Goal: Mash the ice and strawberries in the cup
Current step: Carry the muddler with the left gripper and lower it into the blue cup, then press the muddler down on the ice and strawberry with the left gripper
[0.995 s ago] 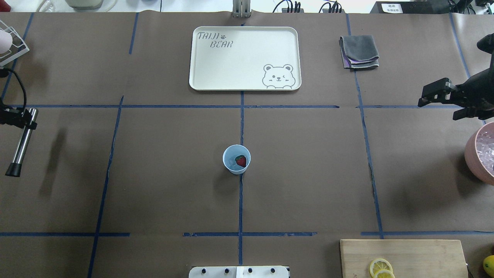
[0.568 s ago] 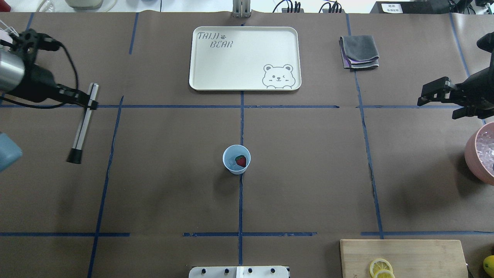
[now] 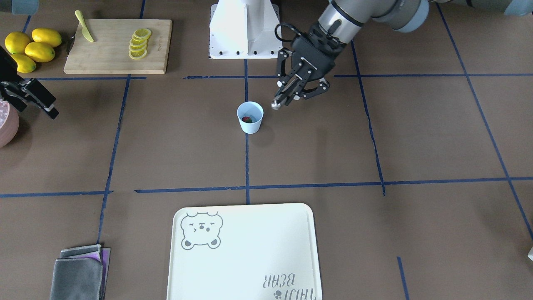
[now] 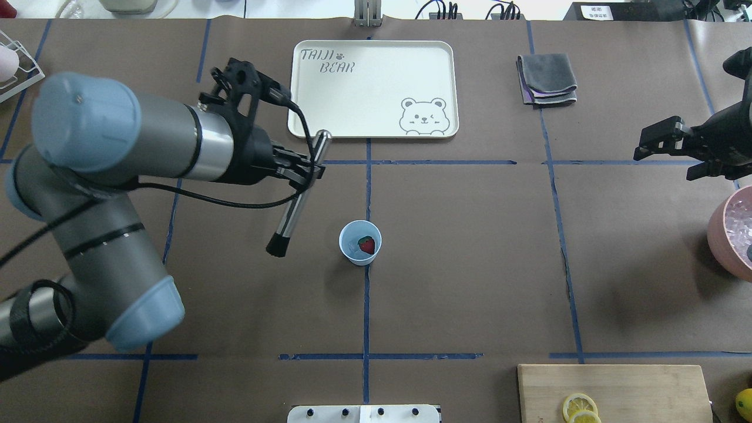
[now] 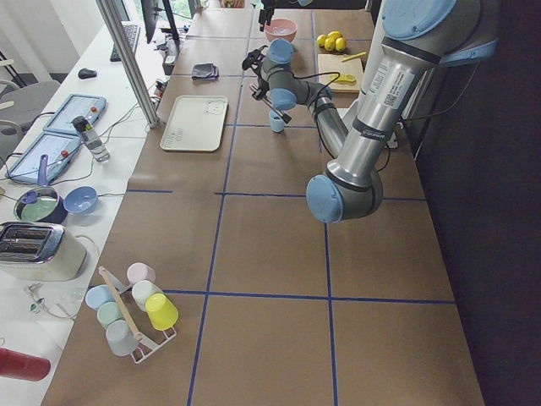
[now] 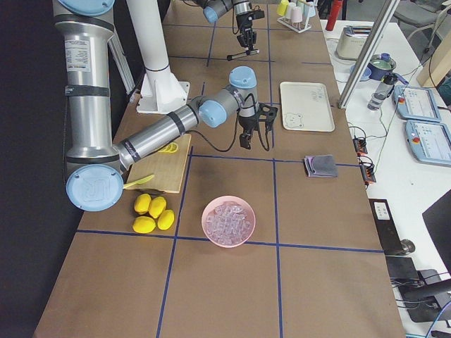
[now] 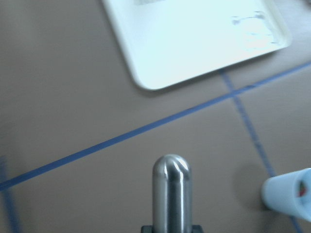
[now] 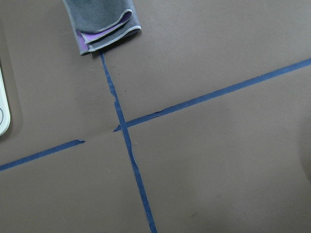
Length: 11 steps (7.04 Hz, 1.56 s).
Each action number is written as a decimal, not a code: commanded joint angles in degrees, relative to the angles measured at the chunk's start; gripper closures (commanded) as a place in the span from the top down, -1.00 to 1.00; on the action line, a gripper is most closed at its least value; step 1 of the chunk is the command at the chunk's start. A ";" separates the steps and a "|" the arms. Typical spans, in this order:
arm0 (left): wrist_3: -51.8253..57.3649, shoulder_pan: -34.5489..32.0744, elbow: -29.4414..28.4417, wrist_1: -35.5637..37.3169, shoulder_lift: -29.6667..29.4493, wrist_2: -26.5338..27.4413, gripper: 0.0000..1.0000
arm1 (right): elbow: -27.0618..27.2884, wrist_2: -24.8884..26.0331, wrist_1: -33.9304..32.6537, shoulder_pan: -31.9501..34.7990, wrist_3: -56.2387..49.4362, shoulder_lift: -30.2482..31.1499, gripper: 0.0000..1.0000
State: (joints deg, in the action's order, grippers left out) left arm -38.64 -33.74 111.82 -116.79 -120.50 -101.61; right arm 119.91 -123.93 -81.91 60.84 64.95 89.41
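Wooden cutting board (image 4: 614, 390) is seen at the counter's near right corner, with lemon slices (image 4: 580, 408) laid on it. At the counter's middle the cup (image 4: 357, 261) is stood upright, with the strawberry (image 4: 367, 245) and a pale lump of ice (image 4: 352, 244) inside. A pink bowl (image 4: 718, 232) is placed at the right edge. A steel masher (image 4: 296, 197) is clamped, tilted, in the closed jaws of the left gripper (image 4: 305, 170), its black end beside the cup, apart from it. The right gripper (image 4: 665, 161) is held near the bowl, jaws parted, nothing gripped. A white tray (image 4: 364, 94) is set at the far edge.
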 commanded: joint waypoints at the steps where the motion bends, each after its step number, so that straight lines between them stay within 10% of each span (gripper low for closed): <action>1: 5.94 11.81 -0.54 -11.98 -0.36 22.94 -0.99 | -0.11 0.00 0.00 0.07 0.00 0.07 1.00; 6: 8.30 16.78 -10.88 -33.87 -1.14 42.50 -0.96 | 0.06 -0.09 0.00 0.07 0.00 -0.11 1.00; 11: 9.02 18.97 -16.37 -43.35 -0.26 43.95 -1.00 | 0.15 -0.26 0.00 -0.02 0.09 -0.55 1.00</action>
State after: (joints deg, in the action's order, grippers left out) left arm -29.65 -15.28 96.12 -159.32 -120.89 -57.84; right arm 120.01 -124.17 -81.91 60.83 65.03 88.91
